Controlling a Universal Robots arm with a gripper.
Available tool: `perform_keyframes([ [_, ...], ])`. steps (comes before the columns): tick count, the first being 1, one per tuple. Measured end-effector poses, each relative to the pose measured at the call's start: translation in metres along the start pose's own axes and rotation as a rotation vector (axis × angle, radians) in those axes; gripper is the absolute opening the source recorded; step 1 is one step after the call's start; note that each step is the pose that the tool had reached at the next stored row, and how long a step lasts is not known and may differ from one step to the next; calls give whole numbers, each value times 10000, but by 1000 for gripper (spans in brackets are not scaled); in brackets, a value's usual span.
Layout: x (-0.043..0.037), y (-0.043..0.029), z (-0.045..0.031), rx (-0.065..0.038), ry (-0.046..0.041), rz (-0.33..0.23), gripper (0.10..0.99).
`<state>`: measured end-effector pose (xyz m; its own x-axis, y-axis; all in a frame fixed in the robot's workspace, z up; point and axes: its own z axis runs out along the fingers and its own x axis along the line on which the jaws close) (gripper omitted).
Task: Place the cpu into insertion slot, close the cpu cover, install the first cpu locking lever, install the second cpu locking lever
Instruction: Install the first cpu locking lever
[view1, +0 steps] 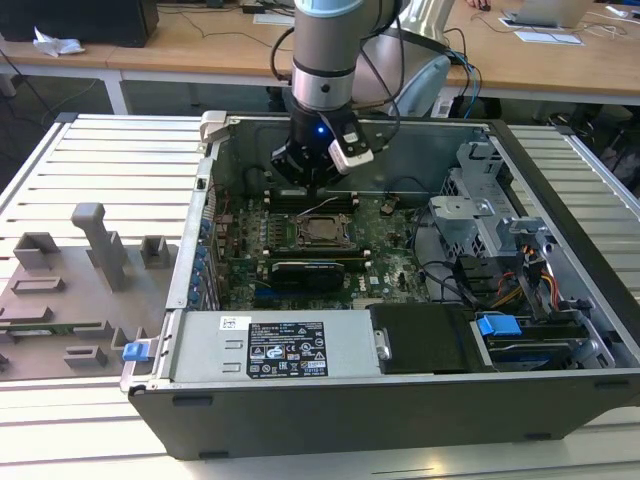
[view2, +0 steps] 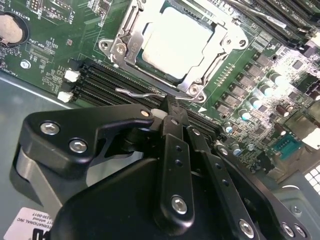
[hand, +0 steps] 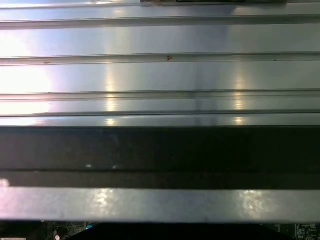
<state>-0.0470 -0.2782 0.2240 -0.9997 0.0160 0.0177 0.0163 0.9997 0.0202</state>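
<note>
Motherboard (view2: 60, 45), cpu (view2: 175, 42) seated, gripper (view2: 170, 112) beside

Computer case (view1: 400, 400) on slatted table (view1: 110, 150)

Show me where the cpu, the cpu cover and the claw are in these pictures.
cpu (view2: 172, 42), second wrist view, middle of its pale metal top.
cpu cover (view2: 131, 41), second wrist view, the silver frame's side bar beside the chip.
claw (view2: 169, 116), second wrist view, where the black fingertips meet, above the wire lever.
</note>
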Motion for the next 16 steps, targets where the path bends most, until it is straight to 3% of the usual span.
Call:
perform_keyframes([
  [11, -16, 1, 74, 1, 0, -3, 106],
  [16, -117, 16, 93, -1, 0, -1, 106],
])
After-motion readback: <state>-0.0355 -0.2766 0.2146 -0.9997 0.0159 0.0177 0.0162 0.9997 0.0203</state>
